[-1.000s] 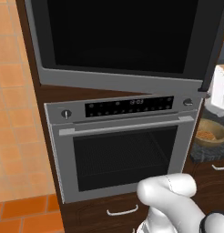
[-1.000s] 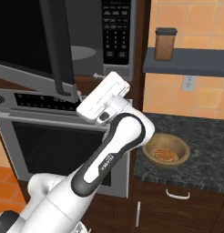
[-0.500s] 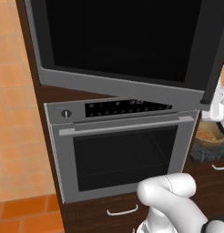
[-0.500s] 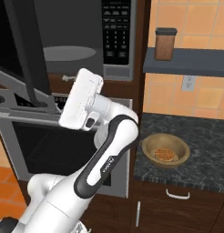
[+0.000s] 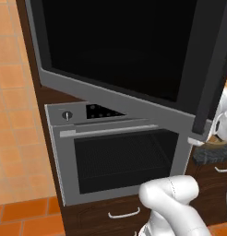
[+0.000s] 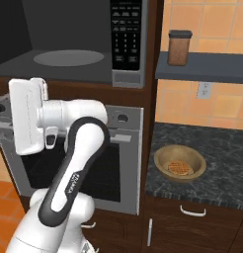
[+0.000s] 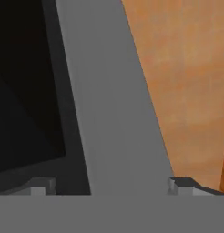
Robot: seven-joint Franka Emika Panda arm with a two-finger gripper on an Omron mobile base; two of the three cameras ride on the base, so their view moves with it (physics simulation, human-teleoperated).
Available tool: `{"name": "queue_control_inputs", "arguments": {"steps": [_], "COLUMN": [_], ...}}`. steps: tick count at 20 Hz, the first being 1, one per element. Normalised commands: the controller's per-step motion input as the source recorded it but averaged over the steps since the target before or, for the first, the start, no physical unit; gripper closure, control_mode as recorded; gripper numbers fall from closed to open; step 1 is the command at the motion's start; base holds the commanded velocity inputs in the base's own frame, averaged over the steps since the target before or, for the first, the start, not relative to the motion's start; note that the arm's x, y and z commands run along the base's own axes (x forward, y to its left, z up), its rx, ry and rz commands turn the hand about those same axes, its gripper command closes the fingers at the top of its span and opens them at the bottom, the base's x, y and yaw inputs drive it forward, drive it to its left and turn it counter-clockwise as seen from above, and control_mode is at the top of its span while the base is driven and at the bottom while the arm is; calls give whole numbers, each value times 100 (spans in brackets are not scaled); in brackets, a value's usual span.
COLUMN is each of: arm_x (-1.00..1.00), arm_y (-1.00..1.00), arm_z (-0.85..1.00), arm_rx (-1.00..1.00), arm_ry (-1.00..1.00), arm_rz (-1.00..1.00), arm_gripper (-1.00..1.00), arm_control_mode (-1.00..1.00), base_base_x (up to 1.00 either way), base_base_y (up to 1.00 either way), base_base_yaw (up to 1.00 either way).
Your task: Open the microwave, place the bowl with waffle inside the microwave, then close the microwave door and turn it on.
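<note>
The wide black glass microwave door (image 5: 129, 50) hangs swung open across the upper frame. The white arm's gripper (image 7: 111, 184) spreads wide, straddling the door's grey frame, gripping nothing. The tan wooden bowl holding a waffle (image 6: 180, 162) sits lower right on the dark counter (image 6: 222, 168).

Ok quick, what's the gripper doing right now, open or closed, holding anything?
Gripper: open, jaws spread wide either side of the grey frame of the microwave door, not clamped on it; holding nothing.
</note>
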Motion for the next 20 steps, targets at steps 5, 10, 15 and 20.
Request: {"name": "queue_control_inputs", "arguments": {"steps": [5, 10, 15, 20], "arm_x": [-66, 31, 6, -27], "arm_y": [97, 48, 92, 100], "arm_z": [-45, -57, -45, -31], "arm_rx": [-21, -8, -10, -10], "arm_ry": [-17, 0, -10, -14], "arm_rz": [-12, -60, -56, -32], "arm_gripper": [-100, -100, -100, -100], "arm_control_mode": [-100, -100, -100, -100], "base_base_x": [0, 0, 0, 0], "base_base_y": [0, 0, 0, 0], "base_base_yaw": [0, 0, 0, 0]}}
